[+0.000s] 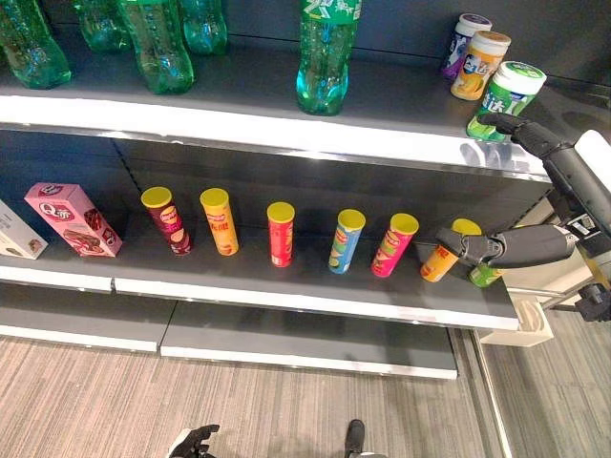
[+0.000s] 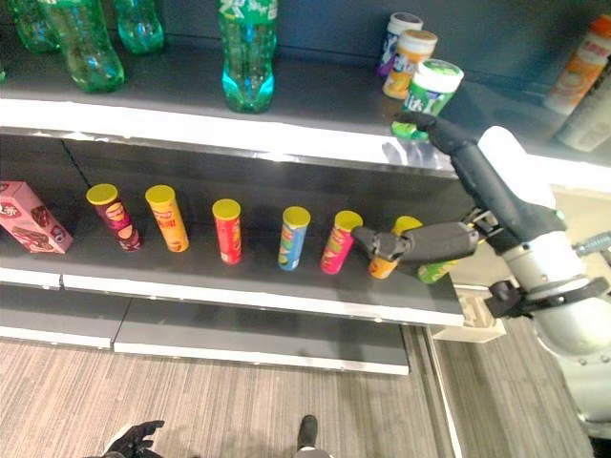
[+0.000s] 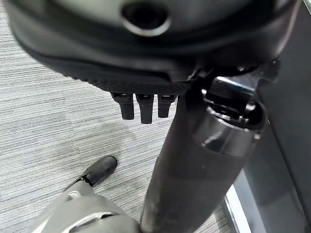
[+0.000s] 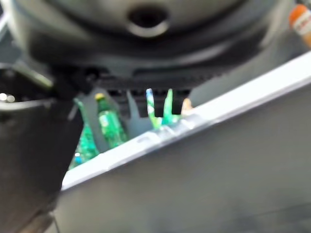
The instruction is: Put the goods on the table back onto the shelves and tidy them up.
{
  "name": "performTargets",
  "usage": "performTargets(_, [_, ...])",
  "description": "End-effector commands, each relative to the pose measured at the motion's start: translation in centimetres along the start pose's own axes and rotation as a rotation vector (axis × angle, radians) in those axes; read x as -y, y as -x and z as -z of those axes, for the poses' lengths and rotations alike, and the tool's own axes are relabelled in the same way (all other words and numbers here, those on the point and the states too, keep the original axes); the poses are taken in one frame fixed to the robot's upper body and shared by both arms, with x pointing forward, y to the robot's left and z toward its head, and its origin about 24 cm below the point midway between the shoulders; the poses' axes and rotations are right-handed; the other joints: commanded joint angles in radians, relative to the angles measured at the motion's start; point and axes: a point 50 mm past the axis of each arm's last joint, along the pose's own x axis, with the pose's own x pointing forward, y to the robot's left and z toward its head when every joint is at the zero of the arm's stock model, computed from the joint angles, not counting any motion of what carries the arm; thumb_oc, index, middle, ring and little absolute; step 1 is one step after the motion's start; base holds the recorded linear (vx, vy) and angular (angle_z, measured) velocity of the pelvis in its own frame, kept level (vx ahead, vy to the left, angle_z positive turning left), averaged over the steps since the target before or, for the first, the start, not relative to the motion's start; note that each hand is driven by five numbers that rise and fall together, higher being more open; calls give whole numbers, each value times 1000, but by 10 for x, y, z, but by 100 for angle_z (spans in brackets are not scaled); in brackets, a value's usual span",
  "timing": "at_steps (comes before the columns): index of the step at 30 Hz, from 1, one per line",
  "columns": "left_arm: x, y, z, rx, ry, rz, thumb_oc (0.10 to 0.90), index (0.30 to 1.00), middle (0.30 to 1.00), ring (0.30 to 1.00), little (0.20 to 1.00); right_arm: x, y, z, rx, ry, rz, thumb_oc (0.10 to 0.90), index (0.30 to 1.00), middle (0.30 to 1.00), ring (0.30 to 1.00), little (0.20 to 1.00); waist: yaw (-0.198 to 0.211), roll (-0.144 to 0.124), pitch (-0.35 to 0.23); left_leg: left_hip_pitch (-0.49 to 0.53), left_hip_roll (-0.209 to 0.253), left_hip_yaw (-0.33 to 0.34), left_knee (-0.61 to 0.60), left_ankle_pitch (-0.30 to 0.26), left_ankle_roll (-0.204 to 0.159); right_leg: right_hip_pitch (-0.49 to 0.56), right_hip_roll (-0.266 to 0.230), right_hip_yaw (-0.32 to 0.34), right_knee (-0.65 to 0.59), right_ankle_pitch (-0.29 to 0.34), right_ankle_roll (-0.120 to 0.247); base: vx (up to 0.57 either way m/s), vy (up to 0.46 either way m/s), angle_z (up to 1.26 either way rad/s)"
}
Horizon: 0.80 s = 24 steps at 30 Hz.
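Ribbed grey carpet [image 1: 286,401] — cylindrical snack tubes [image 1: 281,234]

On the upper shelf [image 1: 239,119] stand green bottles [image 1: 325,57] and three tubs [image 1: 504,100]. On the middle shelf [image 1: 286,286] a row of yellow-lidded cans [image 1: 281,233] leans beside a pink box [image 1: 72,218]. The right hand [image 1: 520,245] reaches in from the right, its thumb by the orange can [image 1: 445,256] and fingers [image 1: 511,126] touching the green tub.
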Motion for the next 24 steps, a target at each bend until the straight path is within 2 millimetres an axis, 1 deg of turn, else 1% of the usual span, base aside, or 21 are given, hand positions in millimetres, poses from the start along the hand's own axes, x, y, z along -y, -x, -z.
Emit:
performTargets(1, [-37, 0, -11, 64, -50, -100, 800, 900, 900, 900, 900, 36, -16, -20, 129, 64, 186, 800, 900, 900, 900, 900, 22, -35, -15, -15, 29, -15, 3, -52, -28, 114, -81, -26, 11, -74, 108, 0, 0, 0])
performTargets(16, [-31, 0, -9, 63, -40, -87, 800, 900, 900, 900, 900, 29, -27, -22, 144, 79, 132, 800, 900, 900, 900, 900, 37, -32, -16, -18, 36, -21, 3, -46, -33, 121, -75, -34, 10, -80, 102, 0, 0, 0])
performTargets(24, [-29, 0, -10, 64, -40, -83, 800, 900, 900, 900, 900, 30, -30, -20, 135, 101, 140, 800, 900, 900, 900, 900, 39, -34, -15, -20, 37, -22, 3, -46, -33, 119, -74, -37, 10, -79, 103, 0, 0, 0])
